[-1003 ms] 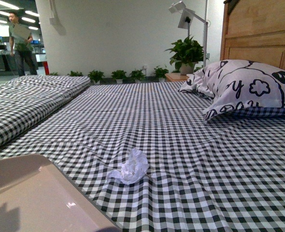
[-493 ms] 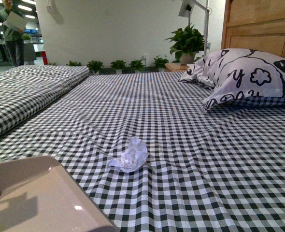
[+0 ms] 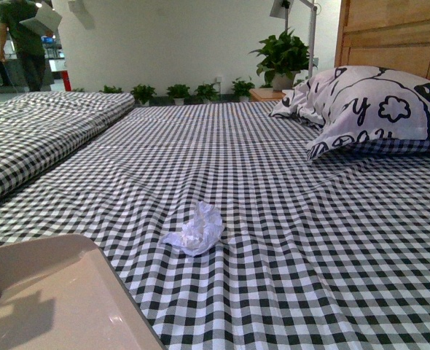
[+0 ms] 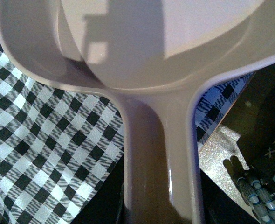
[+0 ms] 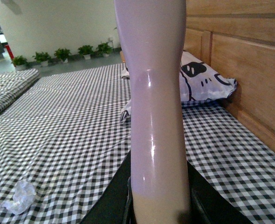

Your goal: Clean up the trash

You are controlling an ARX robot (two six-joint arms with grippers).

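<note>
The trash (image 3: 194,230) is a crumpled white tissue wad lying on the black-and-white checked bed sheet (image 3: 273,189), near the front middle. It also shows small in the right wrist view, the trash (image 5: 20,196). A beige dustpan (image 3: 47,299) fills the lower left of the front view, just left of the wad and apart from it. My left gripper (image 4: 161,210) is shut on the dustpan handle (image 4: 158,154). My right gripper (image 5: 158,210) is shut on the pale brush handle (image 5: 156,102), which rises upright; the brush head is out of view.
A large black-and-white patterned pillow (image 3: 375,109) lies at the back right against a wooden headboard (image 3: 397,33). A folded checked quilt lies to the left. Potted plants (image 3: 178,92) line the far wall. A person (image 3: 22,36) stands far left.
The front view has tilted down a little, so the pillow and plants sit higher in the picture. The dustpan has sunk slightly. The person at the far left has moved. The trash lies still.
</note>
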